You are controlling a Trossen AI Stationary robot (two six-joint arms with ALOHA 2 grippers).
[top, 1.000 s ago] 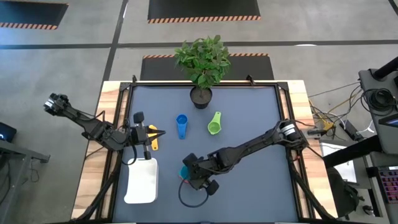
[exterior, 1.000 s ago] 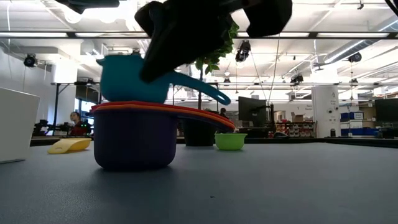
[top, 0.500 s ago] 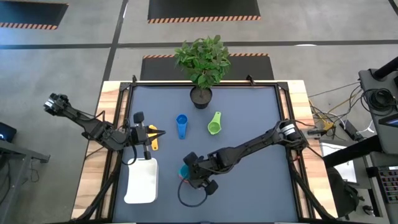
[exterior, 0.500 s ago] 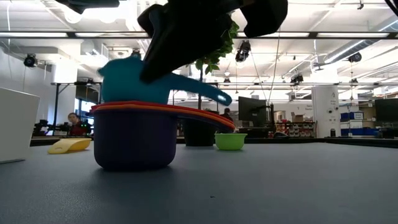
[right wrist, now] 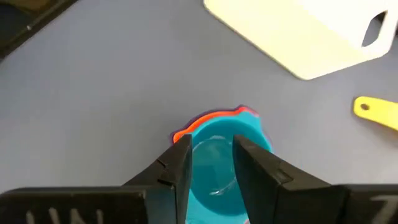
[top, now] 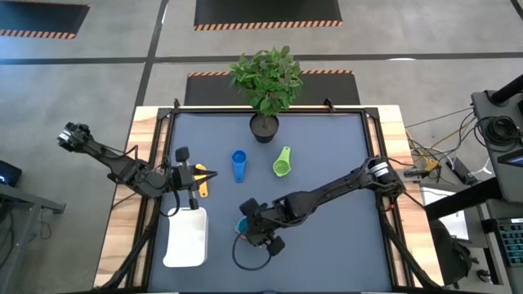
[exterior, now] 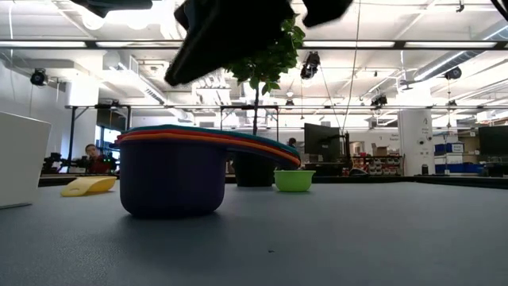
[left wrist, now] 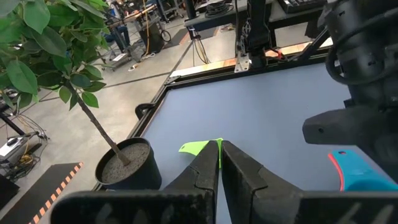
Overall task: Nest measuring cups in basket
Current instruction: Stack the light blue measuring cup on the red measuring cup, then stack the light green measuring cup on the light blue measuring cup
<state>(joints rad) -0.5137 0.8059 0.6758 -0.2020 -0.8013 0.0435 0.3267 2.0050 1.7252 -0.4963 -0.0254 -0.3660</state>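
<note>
A purple cup (exterior: 171,179) stands upright on the table with an orange-red one and the teal cup (right wrist: 217,146) nested inside it; only their rims show above it. My right gripper (right wrist: 211,146) is open and hangs just above this stack (top: 242,226), its fingers clear of the teal rim in the low view. My left gripper (left wrist: 219,158) is shut and waits over the yellow cup (top: 202,186) at the table's left. The blue cup (top: 239,166) and green cup (top: 282,162) lie farther back. The white basket (top: 186,238) lies left of the stack.
A black plant pot (top: 264,126) with a leafy plant stands at the far edge, behind the blue and green cups. The yellow cup (exterior: 89,186) lies just beyond the basket's far end. The table's right half is bare grey surface.
My right gripper has let go of the teal cup, which it held tilted above the stack. The cup has dropped down into the orange-rimmed cup and sits nested, only its rim showing. The gripper has drawn up and slightly toward the table's left.
</note>
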